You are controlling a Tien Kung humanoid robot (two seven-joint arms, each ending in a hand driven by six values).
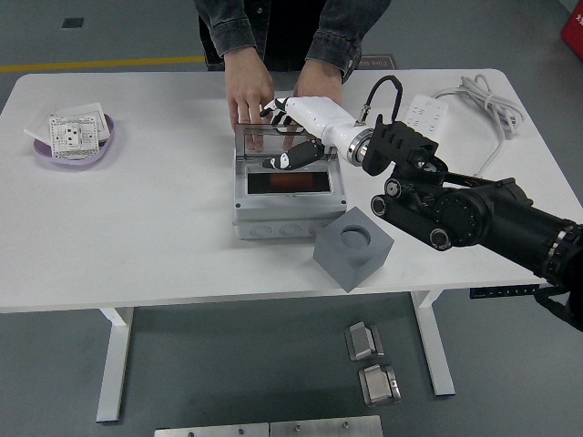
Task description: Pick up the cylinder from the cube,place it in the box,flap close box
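Observation:
The grey box (288, 211) stands mid-table with its clear flap (264, 142) still raised behind the opening. Through the box's window a reddish cylinder (286, 182) lies inside. The grey cube (353, 248) with an empty round hole sits at the box's front right corner. My right hand (279, 137), white with black fingertips (275, 162), is spread open against the flap, fingers over its top edge and thumb on its near face. A person's two hands (248, 98) rest on the table just behind the box. The left arm is out of sight.
A purple dish (102, 146) holding a white socket plate sits at the far left. A white power strip (421, 111) and coiled cable (483, 96) lie at the back right. Metal blocks (366, 341) are on the floor under the table.

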